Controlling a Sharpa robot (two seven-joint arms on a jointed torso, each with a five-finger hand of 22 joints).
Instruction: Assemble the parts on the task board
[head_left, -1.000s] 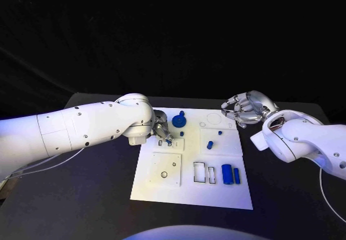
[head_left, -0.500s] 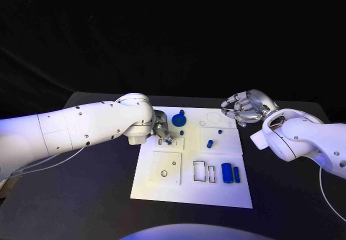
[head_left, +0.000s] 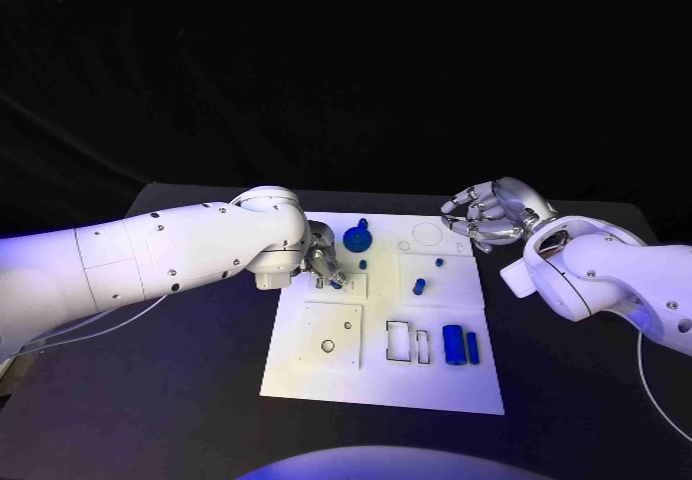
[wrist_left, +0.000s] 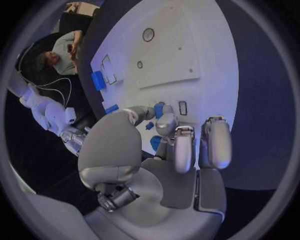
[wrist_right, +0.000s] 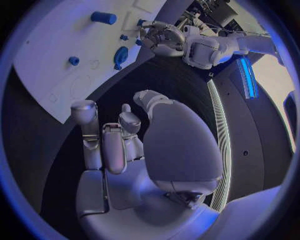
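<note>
The white task board lies mid-table. My left hand hovers low over its far-left part and pinches a small blue part between thumb and finger. The left wrist view shows that blue part at the fingertips of the left hand, just above a small rectangular slot. My right hand hangs over the board's far right corner with its fingers curled in on nothing, and the right hand looks the same in its wrist view. A blue disc with a knob sits at the far edge.
Loose blue parts lie on the board: a short peg, a tiny piece, a thick cylinder and a thin bar beside empty rectangular slots. A square plate with a hole sits at the left. The black table surrounds the board.
The right hand has stayed still. The left hand has barely moved and still holds the small blue part.
</note>
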